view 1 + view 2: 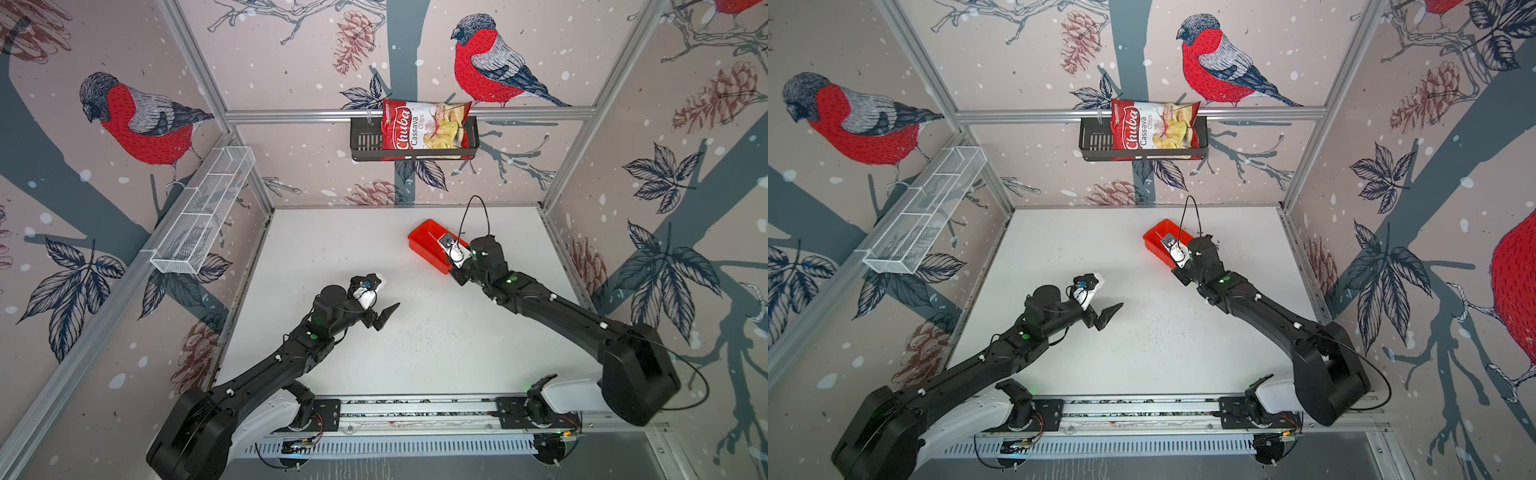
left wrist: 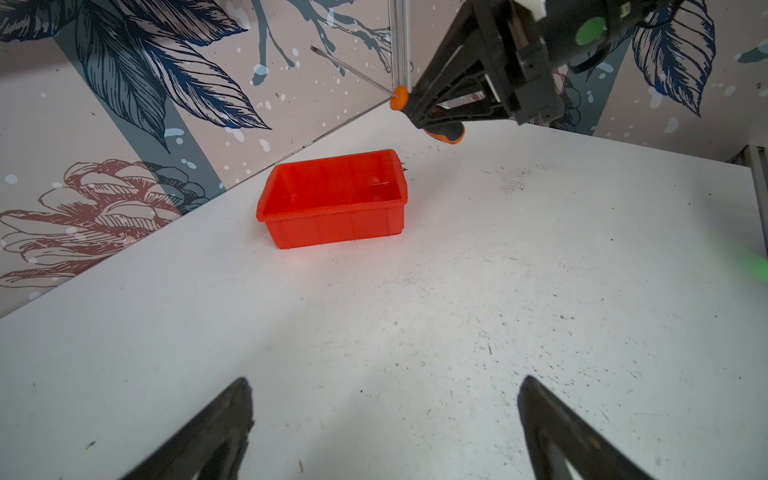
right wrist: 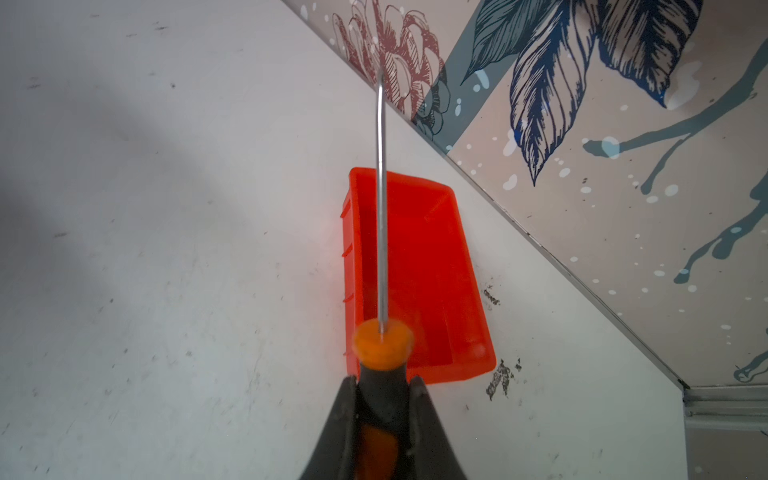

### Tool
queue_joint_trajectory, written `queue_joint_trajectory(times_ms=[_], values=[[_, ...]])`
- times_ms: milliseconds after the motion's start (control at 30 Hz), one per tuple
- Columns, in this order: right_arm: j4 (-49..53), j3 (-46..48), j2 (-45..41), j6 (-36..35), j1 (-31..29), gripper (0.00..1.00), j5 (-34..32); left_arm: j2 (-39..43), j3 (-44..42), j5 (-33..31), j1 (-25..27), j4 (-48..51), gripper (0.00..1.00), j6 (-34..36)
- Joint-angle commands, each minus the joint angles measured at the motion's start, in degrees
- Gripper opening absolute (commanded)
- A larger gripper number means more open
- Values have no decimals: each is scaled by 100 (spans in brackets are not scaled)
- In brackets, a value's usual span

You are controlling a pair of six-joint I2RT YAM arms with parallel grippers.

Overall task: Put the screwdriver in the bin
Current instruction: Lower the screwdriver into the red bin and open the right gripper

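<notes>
Carrying step in hand: right gripper (image 3: 382,380) clamped on screwdriver (image 3: 382,345) handle, shaft over bin (image 3: 436,270) toward back wall; left gripper (image 2: 384,380) wide, empty. Next move calls for lowering, centring, release.

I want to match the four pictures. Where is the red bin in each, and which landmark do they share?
In a top view: the bin is right of centre, far side.
In a top view: the bin, same place.
Left wrist view: the bin stands empty near the back wall.
Right wrist view: the bin lies beneath the screwdriver.
Shared landmark: the printed pine cone low on the back wall.
</notes>
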State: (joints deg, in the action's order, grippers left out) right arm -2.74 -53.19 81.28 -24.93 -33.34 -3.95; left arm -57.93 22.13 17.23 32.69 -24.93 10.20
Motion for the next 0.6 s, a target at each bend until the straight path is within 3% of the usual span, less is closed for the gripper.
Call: queue_joint_trajectory(times_ms=[0,333,567], values=[[-303,-348,411,312,85,12,-144,-128,46,-137,57,-562,98,-95],[-259,-1385,1966,292,328,12,91,-76,11,-285,92,-452,98,-16],[-23,-1683,2485,168,499,14,305,47,15,-378,96,-254,98,84]])
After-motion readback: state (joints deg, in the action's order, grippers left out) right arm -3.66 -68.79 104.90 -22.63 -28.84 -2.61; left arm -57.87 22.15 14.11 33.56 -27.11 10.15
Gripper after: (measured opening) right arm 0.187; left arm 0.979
